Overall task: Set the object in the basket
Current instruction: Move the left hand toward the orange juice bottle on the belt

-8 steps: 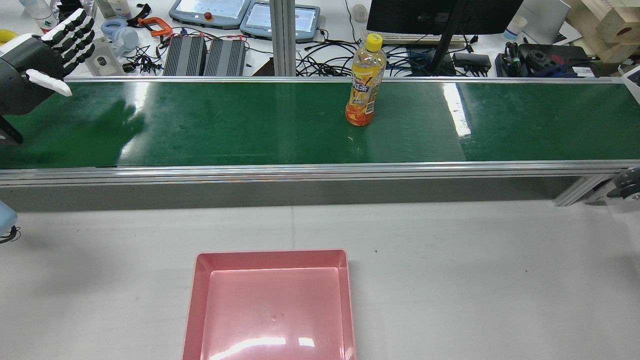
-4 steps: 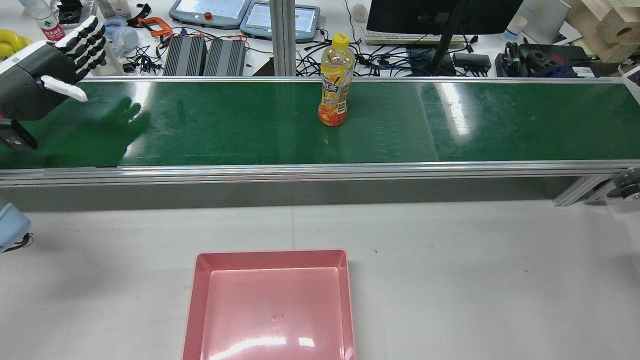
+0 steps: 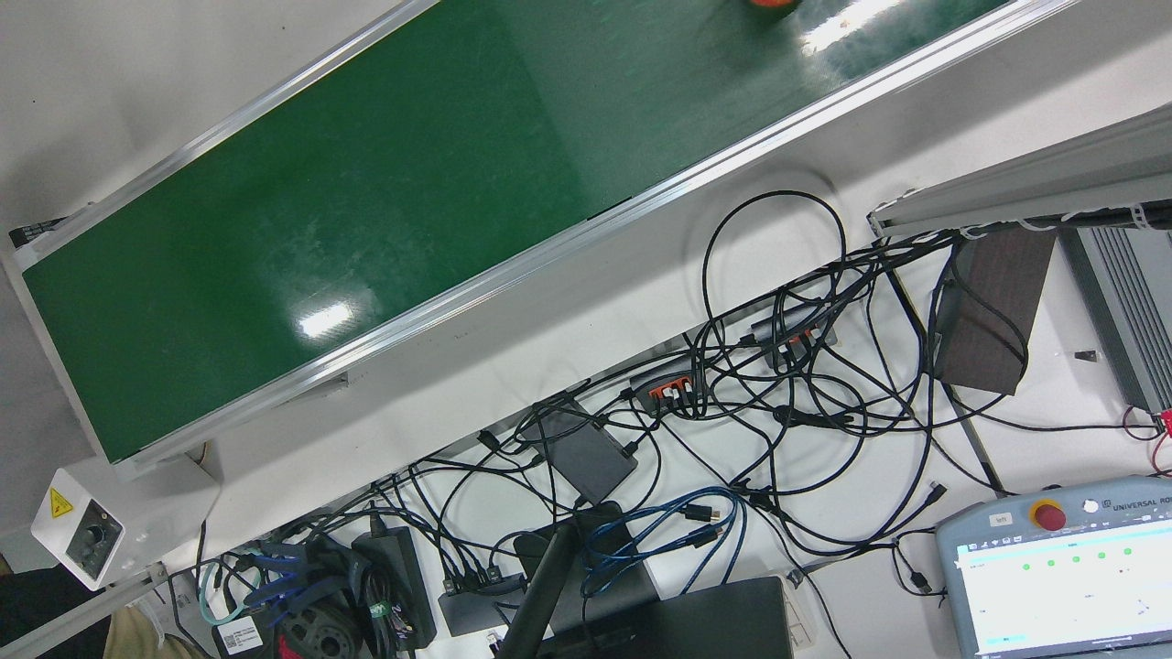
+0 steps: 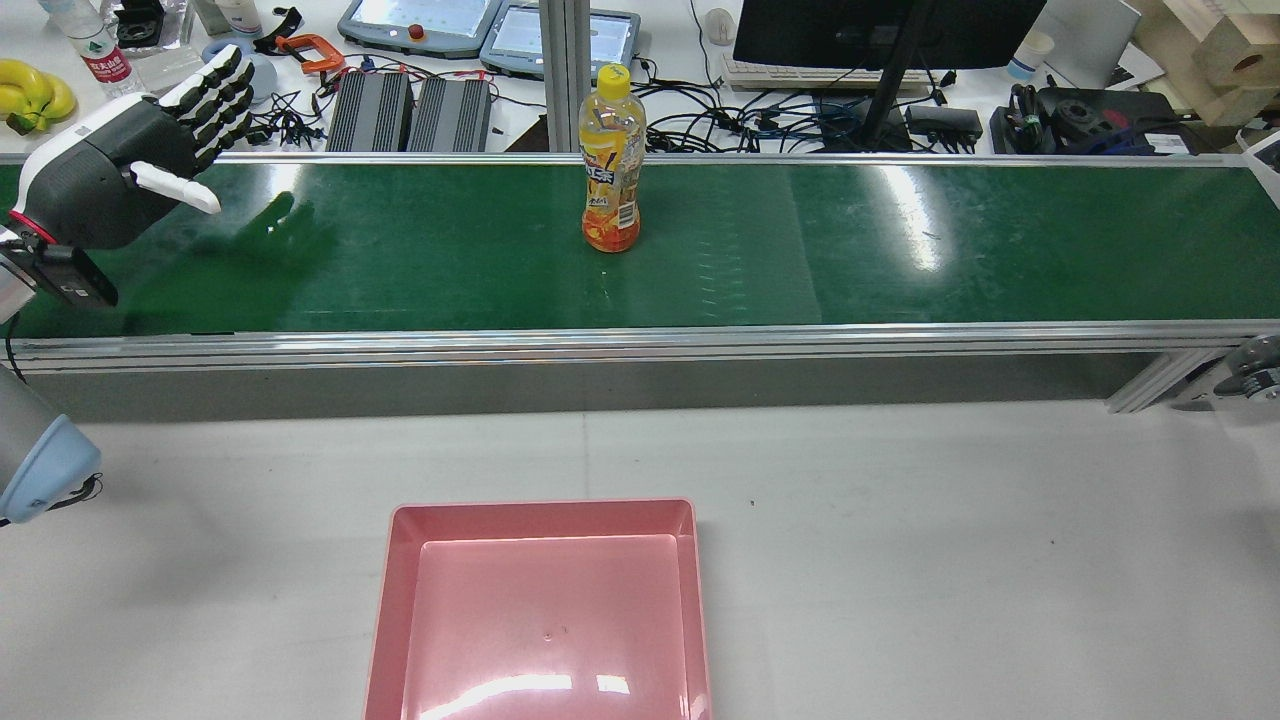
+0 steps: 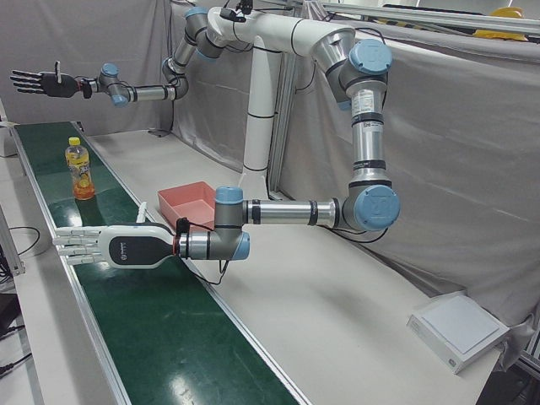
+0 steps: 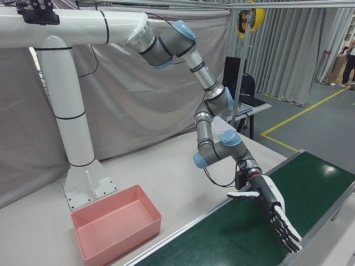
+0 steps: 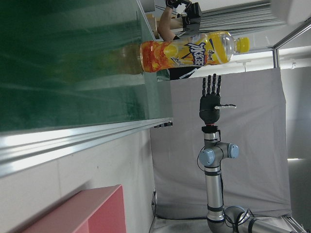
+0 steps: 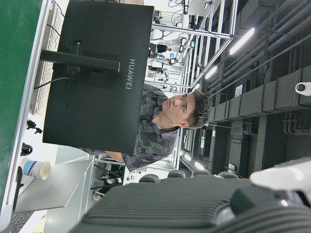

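An orange drink bottle (image 4: 611,160) with a yellow cap stands upright on the green conveyor belt (image 4: 900,250). It also shows in the left-front view (image 5: 80,169) and the left hand view (image 7: 189,51). My left hand (image 4: 120,160) is open with fingers spread. It hovers over the belt's left end, well left of the bottle, and also shows in the two front corner views (image 5: 118,246) (image 6: 272,213). My right hand (image 5: 38,82) is open and empty, held high beyond the bottle at the belt's far end. The pink basket (image 4: 545,515) stands empty on the white table.
The belt's aluminium rail (image 4: 640,340) runs between the belt and the white table (image 4: 950,550). Behind the belt lie a monitor (image 4: 880,30), teach pendants (image 4: 420,20), cables (image 3: 778,384) and bananas (image 4: 30,95). The arms' white pedestal (image 5: 261,126) stands behind the basket.
The bottle has travelled left along the belt. My left hand has moved right, further into the rear view, still open.
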